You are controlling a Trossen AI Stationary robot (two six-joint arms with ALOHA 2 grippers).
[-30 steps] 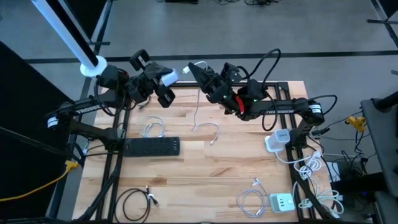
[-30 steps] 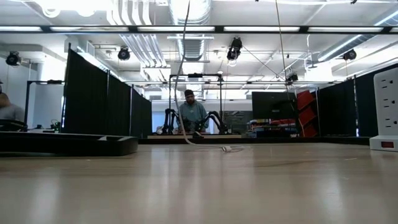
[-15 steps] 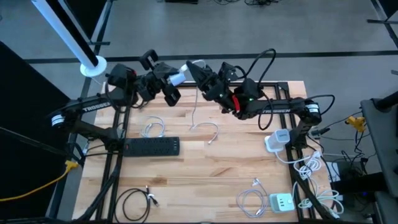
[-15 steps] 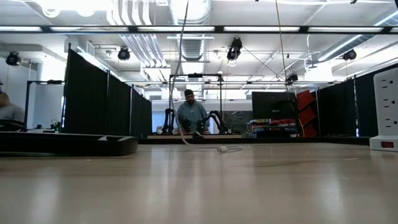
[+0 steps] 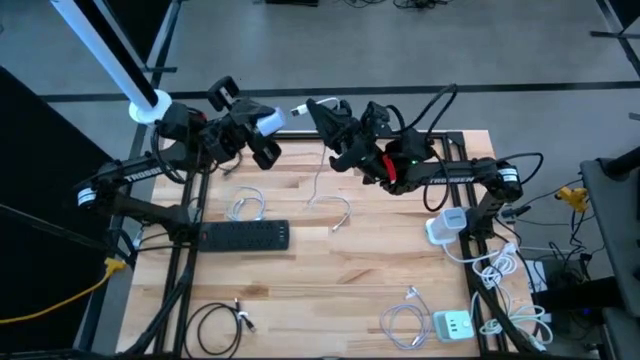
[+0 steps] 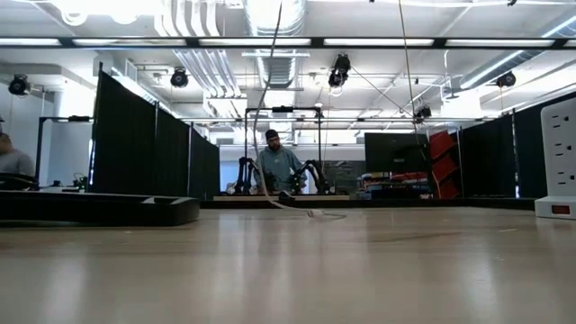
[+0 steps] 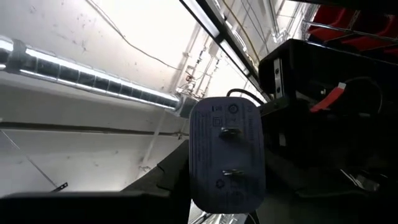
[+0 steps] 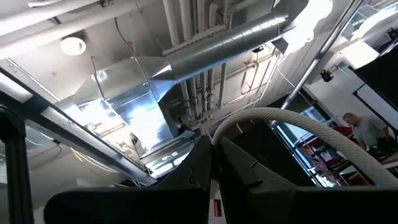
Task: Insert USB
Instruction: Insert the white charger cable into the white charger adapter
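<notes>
High view: white charger [image 5: 268, 122] clamped in left gripper [image 5: 262, 130], raised above the table's [image 5: 330, 270] far edge. Just beside it, white cable [image 5: 318, 165] pinched at its upper end in right gripper [image 5: 322, 112], hanging down to the wood, tips of the two grippers near but apart. Left wrist view: charger [image 7: 226, 152] gripped, two prongs facing the camera.

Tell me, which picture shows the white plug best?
The left wrist view: the white plug sits large near the middle, two metal prongs facing us. The high view shows it small, in the left hand. The low and right wrist views miss it.
</notes>
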